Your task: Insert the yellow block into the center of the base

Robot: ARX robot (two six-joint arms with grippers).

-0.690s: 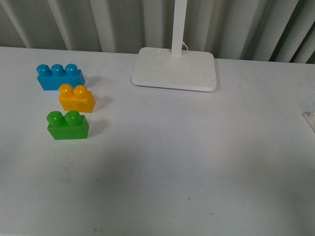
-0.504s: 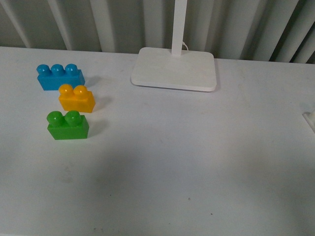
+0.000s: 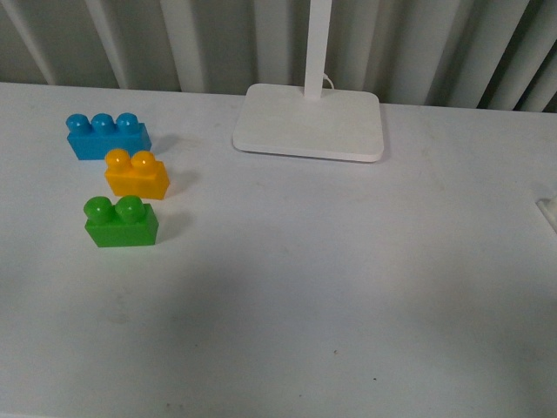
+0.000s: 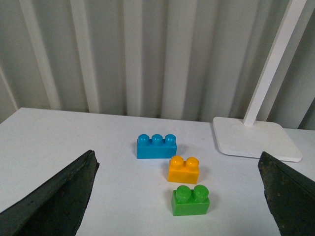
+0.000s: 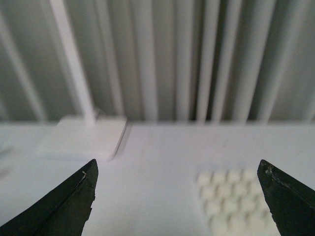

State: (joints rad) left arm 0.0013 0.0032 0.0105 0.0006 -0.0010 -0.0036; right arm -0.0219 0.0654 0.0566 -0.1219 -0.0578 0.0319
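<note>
The yellow block [image 3: 136, 174] stands upright on the white table at the left, between a blue three-stud brick [image 3: 107, 136] behind it and a green two-stud brick [image 3: 121, 222] in front. The left wrist view shows the yellow block [image 4: 183, 169] ahead of my open left gripper [image 4: 182, 196], whose fingers are wide apart with nothing between them. The base [image 5: 235, 201], a white studded plate, lies blurred on the table ahead of my open right gripper [image 5: 179, 196]. Only a sliver of the base [image 3: 548, 212] shows at the front view's right edge. Neither arm appears in the front view.
A white lamp stand [image 3: 308, 122] with an upright pole sits at the back middle of the table, also seen as the lamp stand [image 4: 256, 140] and the lamp stand [image 5: 81, 137]. A ribbed grey wall [image 3: 174, 43] runs behind the table.
</note>
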